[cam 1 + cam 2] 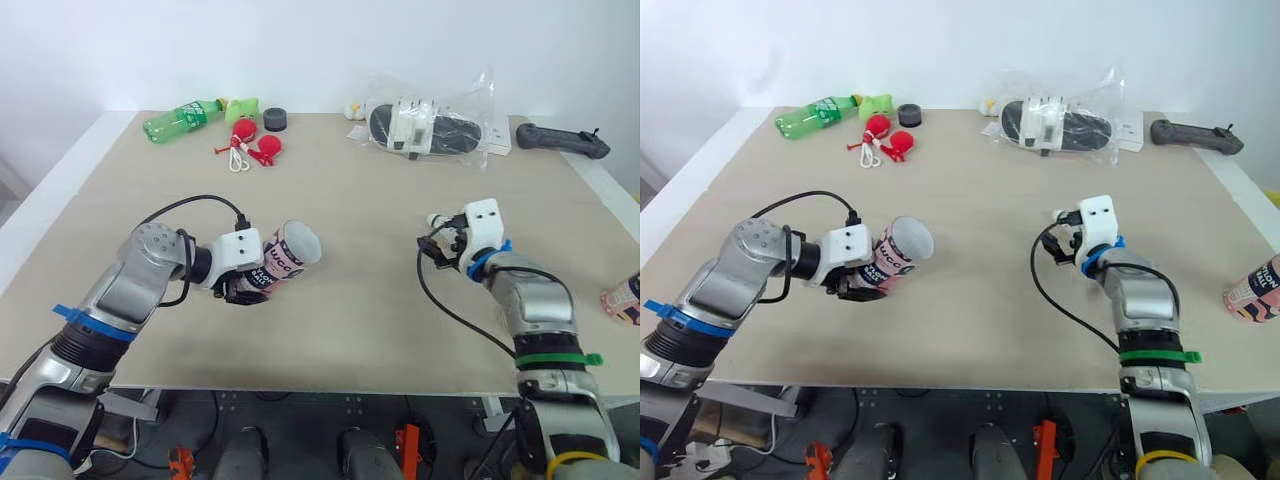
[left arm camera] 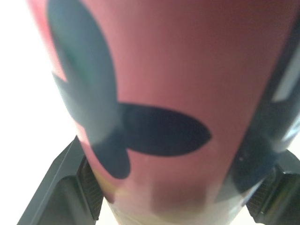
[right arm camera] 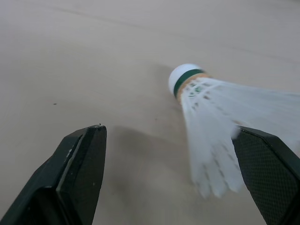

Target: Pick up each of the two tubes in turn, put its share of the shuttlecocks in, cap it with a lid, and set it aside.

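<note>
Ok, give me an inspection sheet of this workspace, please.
Surface: beige tabletop.
Job's things: pink patterned tube, open-mouthed, in left hand; second pink tube at right edge; white feather shuttlecock lying inside right hand.
Clutter: green plastic bottle, red balls on white cord, black round disc, clear plastic bag, black handle-shaped device, along far edge.
Hands: left shut on tube; right open.
Cables: black cable on left forearm, another on right.
Surroundings: white wall.
</note>
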Controlling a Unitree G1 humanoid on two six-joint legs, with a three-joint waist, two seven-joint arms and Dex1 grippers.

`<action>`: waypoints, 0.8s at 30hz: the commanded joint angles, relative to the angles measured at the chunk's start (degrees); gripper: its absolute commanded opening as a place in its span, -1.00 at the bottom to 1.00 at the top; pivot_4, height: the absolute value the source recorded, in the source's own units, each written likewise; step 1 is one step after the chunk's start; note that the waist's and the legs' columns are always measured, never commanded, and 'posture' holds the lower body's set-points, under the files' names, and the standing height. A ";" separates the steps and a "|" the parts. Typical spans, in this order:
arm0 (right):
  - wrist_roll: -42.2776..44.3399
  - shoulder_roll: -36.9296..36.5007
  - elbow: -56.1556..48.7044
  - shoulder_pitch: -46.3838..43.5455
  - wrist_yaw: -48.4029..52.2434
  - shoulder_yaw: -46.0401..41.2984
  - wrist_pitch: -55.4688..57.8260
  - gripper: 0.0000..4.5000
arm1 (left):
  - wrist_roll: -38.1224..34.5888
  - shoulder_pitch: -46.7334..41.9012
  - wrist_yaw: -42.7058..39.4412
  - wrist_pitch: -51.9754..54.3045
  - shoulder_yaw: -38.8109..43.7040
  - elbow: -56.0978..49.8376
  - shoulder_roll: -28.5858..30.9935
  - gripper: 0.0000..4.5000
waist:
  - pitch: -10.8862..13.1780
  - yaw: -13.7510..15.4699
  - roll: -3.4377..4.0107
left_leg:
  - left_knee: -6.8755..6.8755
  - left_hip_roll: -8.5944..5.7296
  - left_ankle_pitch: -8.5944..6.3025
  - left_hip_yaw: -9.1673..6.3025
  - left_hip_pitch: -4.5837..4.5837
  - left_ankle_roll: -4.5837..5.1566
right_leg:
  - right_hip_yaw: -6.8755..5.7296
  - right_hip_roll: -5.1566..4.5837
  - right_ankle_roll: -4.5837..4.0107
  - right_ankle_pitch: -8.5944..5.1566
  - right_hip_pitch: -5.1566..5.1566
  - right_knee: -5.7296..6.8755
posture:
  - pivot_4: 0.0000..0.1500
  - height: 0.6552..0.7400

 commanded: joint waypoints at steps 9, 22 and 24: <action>-3.04 1.38 14.12 -7.27 -1.16 1.00 -10.12 -0.19 | -0.61 2.60 0.39 2.29 -1.38 -2.30 0.52 0.45 | 0.00 -0.47 0.00 | -0.05 0.00 0.00 0.00 0.03 0.00 | 0.00 0.00 -0.01 -0.01 0.01 0.00 | 1.00 1.00; 9.79 -10.86 -31.38 -0.33 32.15 9.70 -4.13 -0.97 | -0.29 1.67 0.11 1.50 -2.34 -1.17 0.20 0.45 | 0.04 -0.58 0.41 | -0.06 -0.04 -0.02 -0.07 -0.08 -0.01 | 0.02 0.01 0.07 -0.09 -0.06 0.01 | 1.00 1.00; 12.21 -12.37 -36.55 -2.83 34.44 10.59 -0.34 -0.97 | -0.18 1.52 -0.03 1.20 -2.57 -0.75 0.17 0.45 | 0.04 -0.53 0.38 | -0.06 -0.02 -0.02 -0.10 -0.02 -0.01 | -0.03 0.02 0.05 -0.08 -0.02 0.01 | 1.00 1.00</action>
